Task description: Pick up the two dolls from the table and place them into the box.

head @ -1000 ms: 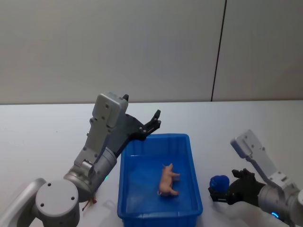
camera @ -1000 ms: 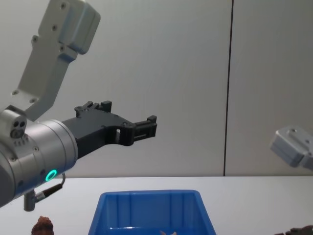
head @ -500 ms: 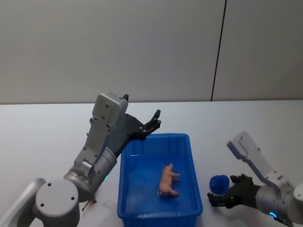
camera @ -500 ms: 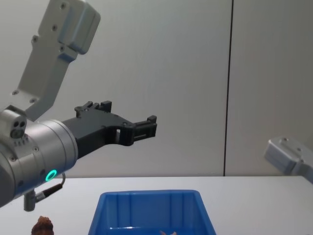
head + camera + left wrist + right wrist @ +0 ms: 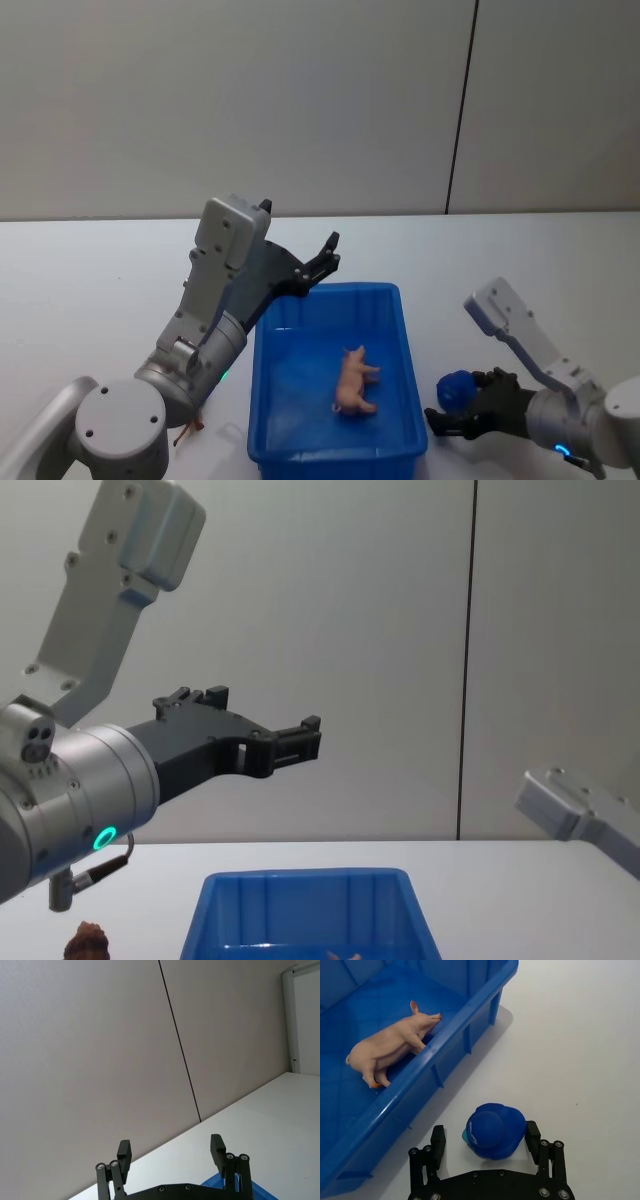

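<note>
Dolls: pink doll (image 5: pixel 355 381) lies in box (image 5: pixel 340 290), bottom centre of head view. Brown doll (image 5: pixel 87 943) on table (image 5: pixel 90 280), lower left corner of chest view, beside left arm's base. Left gripper (image 5: pixel 330 252) spread wide, empty, raised over box's far-left corner, pointing away from brown doll; left arm judged nearer. Right gripper (image 5: pixel 485 1130) low at lower right, fingers parted astride blue rounded toy (image 5: pixel 495 1132), just beside box wall.

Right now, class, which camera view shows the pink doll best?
The right wrist view: the pink doll lies close and whole inside the box. The head view shows it smaller; the chest view catches just a sliver.
</note>
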Robot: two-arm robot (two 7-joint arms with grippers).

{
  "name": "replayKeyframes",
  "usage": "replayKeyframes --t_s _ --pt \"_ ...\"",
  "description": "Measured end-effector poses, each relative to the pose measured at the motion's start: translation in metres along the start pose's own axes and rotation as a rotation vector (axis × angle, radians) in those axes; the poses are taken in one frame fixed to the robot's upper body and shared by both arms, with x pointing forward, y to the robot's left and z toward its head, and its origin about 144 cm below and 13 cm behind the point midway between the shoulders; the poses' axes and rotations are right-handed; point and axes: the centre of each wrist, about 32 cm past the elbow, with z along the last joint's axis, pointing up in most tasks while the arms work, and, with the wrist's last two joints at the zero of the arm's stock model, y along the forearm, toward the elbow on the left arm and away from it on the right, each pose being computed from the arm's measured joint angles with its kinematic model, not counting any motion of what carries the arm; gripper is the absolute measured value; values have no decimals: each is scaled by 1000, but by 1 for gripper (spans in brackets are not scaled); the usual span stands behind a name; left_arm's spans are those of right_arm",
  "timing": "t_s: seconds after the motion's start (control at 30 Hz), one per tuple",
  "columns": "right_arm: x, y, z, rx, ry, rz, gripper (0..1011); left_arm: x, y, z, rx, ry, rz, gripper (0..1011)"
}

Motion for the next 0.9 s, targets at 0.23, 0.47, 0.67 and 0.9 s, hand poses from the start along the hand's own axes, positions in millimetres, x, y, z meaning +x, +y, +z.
replayKeyframes --t_s 0.23,0.47,0.67,0.9 --pt "-1 3 1 3 -3 12 843 0 0 0 0 0 0 1001" --pt "-1 5 2 4 -5 19 641 0 0 0 0 0 0 1001" --pt "-1 6 2 4 -6 20 579 0 0 0 0 0 0 1001" --pt "-2 6 3 4 -6 21 531 0 0 0 0 0 0 1001"
